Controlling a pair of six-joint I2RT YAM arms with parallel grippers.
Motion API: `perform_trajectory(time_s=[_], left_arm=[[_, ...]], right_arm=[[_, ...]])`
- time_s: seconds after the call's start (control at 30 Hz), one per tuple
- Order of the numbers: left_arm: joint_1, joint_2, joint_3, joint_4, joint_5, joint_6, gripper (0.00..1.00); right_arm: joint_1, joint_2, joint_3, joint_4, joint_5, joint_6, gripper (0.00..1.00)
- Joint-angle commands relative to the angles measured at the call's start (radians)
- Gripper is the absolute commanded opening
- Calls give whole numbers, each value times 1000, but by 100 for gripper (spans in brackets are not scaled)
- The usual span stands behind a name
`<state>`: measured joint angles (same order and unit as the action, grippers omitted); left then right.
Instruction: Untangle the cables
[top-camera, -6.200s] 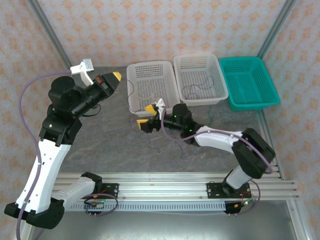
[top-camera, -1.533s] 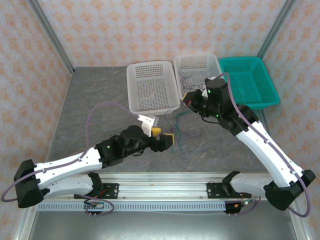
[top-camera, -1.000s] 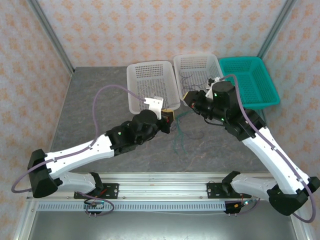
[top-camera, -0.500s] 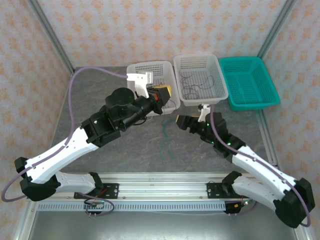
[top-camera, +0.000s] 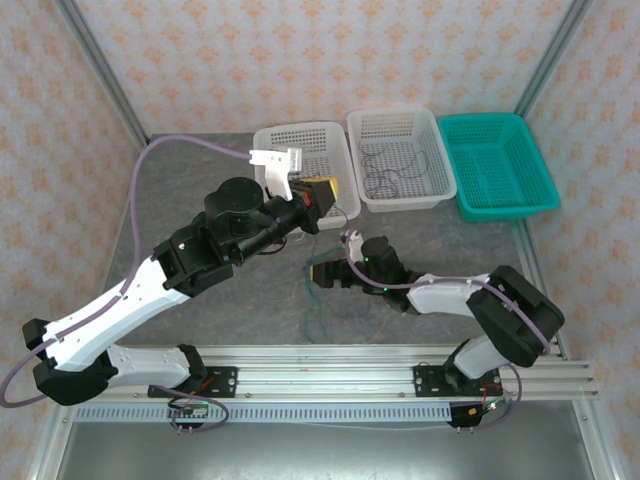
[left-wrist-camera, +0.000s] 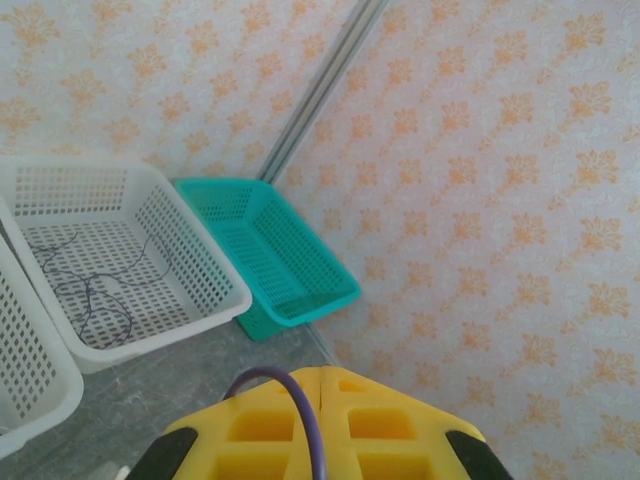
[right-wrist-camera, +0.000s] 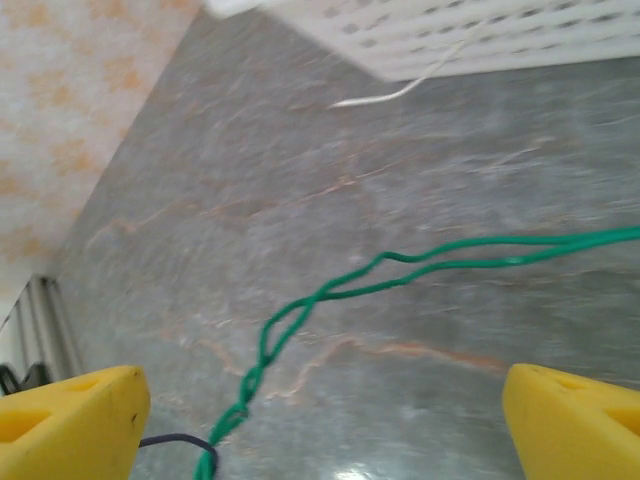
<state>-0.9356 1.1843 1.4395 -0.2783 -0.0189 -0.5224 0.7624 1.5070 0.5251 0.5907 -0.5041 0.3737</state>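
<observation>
My left gripper (top-camera: 322, 188) is raised over the front of the left white basket (top-camera: 300, 138). Its yellow fingers (left-wrist-camera: 390, 430) are shut on a thin purple cable (left-wrist-camera: 306, 425) that runs along the seam between them. My right gripper (top-camera: 326, 272) is low over the table, open wide, its yellow fingers (right-wrist-camera: 70, 420) far apart. A twisted green cable (right-wrist-camera: 300, 310) lies on the table between them, crossed by a dark cable (right-wrist-camera: 170, 440) at its near end. In the top view the green cable (top-camera: 315, 305) trails toward the front rail. Another dark cable (top-camera: 380, 175) lies in the middle white basket (top-camera: 440, 170).
A teal basket (top-camera: 500, 165) stands at the back right, beside the middle white basket (left-wrist-camera: 200, 270). A white cable end (right-wrist-camera: 390, 95) hangs from a white basket (right-wrist-camera: 480, 30) onto the table. The grey table (top-camera: 200, 200) has bare room at the left.
My right gripper opened over the middle basket, then dropped left onto the table by the green cable. My left arm lifted up and back to the left basket, still shut.
</observation>
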Motion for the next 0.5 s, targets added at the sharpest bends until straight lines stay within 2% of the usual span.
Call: perform_trajectory(time_s=[0.0, 0.2, 0.3, 0.37, 0.47], left_arm=[[0, -19, 27, -17, -28, 10, 0], [1, -23, 7, 9, -32, -6, 0], [1, -23, 1, 18, -37, -7, 0], [1, -22, 6, 6, -51, -7, 0], [0, -25, 10, -31, -97, 16, 0]], right_arm=[[35, 40, 6, 153, -27, 72, 93], [112, 145, -1, 145, 3, 64, 92], [127, 189, 5, 165, -3, 60, 83], [128, 193, -1, 181, -11, 72, 78], [127, 119, -63, 189, 28, 110, 80]])
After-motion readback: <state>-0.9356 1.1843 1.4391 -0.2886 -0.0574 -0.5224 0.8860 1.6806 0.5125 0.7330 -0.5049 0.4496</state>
